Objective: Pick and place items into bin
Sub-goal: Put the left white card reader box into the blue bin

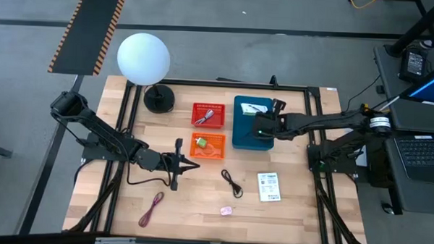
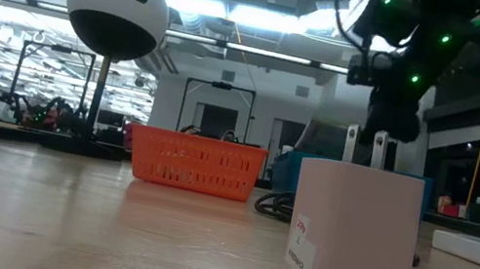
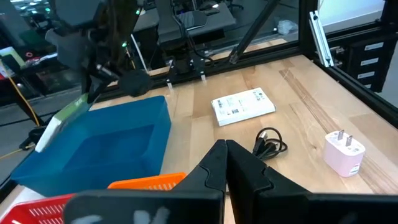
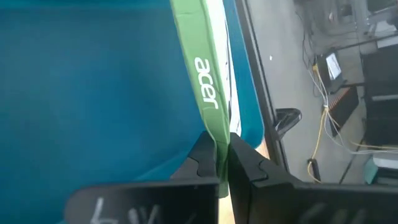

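Note:
My right gripper point(image 4: 222, 155) is over the blue bin point(image 1: 251, 134) and shut on a white packet with a green "acer" edge point(image 1: 255, 107). My left gripper point(image 3: 225, 152) is shut and holds nothing, just near of the orange basket point(image 1: 207, 145). A second white printed packet point(image 1: 269, 186), a black cord point(image 1: 233, 183), a small pink plug piece point(image 1: 227, 209) and a dark-red cord point(image 1: 151, 209) lie loose on the table's near half. My right gripper pinches the packet's green edge point(image 4: 214, 134) between its two fingers point(image 4: 202, 158), which lie across that edge. The packet stretches away from the fingers over the far side of the blue bin point(image 3: 93, 152). I cannot tell whether it touches the bin.
A red basket point(image 1: 208, 114) with small things in it stands beside the bin, far of the orange basket. The white globe lamp point(image 1: 143, 58) stands at the far left. A black frame point(image 1: 318, 140) borders the table. Bare wood lies around the loose items.

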Robot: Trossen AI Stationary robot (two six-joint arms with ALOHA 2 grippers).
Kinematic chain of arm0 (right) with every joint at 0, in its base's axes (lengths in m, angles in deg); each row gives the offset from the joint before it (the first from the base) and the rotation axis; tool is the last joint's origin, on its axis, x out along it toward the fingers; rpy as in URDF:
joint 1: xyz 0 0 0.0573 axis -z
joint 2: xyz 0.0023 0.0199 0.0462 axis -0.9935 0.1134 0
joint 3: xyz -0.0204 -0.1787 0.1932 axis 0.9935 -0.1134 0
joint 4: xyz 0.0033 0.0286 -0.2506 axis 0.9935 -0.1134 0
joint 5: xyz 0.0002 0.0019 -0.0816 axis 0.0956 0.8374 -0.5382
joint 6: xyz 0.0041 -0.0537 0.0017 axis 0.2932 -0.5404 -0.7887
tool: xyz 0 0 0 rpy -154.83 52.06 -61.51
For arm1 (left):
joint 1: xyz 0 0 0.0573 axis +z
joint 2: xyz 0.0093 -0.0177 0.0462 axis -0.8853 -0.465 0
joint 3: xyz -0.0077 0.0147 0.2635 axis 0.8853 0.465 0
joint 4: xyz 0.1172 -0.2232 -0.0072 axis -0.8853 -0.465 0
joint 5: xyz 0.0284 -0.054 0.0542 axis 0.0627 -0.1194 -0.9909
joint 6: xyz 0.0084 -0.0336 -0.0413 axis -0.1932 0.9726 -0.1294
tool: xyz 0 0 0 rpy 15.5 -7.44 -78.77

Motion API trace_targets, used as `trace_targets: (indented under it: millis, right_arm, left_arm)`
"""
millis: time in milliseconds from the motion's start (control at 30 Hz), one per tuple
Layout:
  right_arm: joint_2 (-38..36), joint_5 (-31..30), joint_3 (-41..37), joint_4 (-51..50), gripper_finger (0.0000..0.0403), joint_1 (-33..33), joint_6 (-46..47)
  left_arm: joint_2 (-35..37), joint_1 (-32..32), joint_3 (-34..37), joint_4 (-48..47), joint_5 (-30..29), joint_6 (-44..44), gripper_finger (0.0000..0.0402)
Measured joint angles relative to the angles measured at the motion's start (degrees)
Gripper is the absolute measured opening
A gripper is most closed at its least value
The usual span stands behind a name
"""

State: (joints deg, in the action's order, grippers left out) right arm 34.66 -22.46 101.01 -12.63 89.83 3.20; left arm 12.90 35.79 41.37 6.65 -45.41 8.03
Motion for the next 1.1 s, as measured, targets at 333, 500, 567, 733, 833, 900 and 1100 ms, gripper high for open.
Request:
trace_targets:
  millis: [333, 500, 567, 733, 833, 900, 1100]
  right_arm:
    - [5.0, -0.8, 0.0, 6.5, 0.0000, 2.1, -6.0]
    - [6.1, -0.7, 0.0, 6.5, 0.0000, 2.1, -6.2]
    - [6.6, -0.7, 0.0, 6.5, 0.0000, 2.1, -6.4]
    - [8.2, -0.6, 0.0, 6.5, 0.0000, 2.1, -8.2]
    - [8.6, -0.6, 0.0, 6.7, 0.0000, 2.1, -8.3]
    - [8.6, -0.5, 0.0, 6.8, 0.0000, 2.2, -8.3]
    - [8.6, -0.3, 0.0, 6.9, 0.0019, 3.2, -7.2]
  left_arm:
    - [0.0, 0.0, 0.0, 0.0, 0.0, 0.0, 0.0002]
    - [0.0, 0.0, 0.0, 0.0, 0.0, 0.0, 0.0002]
    - [0.0, 0.0, 0.0, 0.0, 0.0, 0.0, 0.0002]
    - [0.0, 0.0, 0.0, 0.0, 0.1, 0.0, 0.0002]
    - [0.0, 0.0, 0.0, 0.0, 0.1, 0.0, 0.0002]
    - [0.0, 0.0, 0.0, 0.0, 0.1, 0.0, 0.0002]
    - [0.0, 0.0, 0.0, 0.0, 0.2, 0.0, 0.0002]
